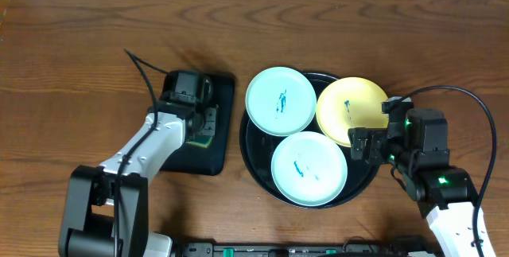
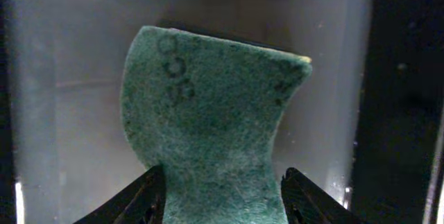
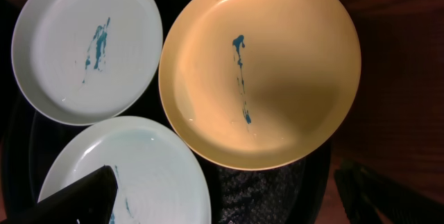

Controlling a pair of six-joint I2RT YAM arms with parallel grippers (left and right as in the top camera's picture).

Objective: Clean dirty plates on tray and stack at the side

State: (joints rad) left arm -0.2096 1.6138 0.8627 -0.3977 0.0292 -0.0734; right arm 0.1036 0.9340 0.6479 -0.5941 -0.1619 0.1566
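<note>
Three plates lie on the round black tray [image 1: 253, 158]: a mint plate [image 1: 281, 100] at the back left, a yellow plate [image 1: 350, 110] at the back right and a mint plate [image 1: 308, 168] in front. All three have teal smudges at the centre. In the right wrist view the yellow plate [image 3: 260, 71] overlaps the tray [image 3: 258, 191], with the mint plates at the upper left [image 3: 87, 44] and lower left [image 3: 149, 175]. My right gripper [image 1: 367, 146] [image 3: 229, 203] is open and empty over the tray's right side. My left gripper [image 1: 203, 122] [image 2: 223, 182] is closing on a green sponge [image 2: 211, 113].
A small rectangular black tray [image 1: 221, 98] lies left of the round tray, under my left gripper. The table is brown wood [image 1: 79, 42]. A black cable [image 1: 143, 70] runs from the left arm across the table.
</note>
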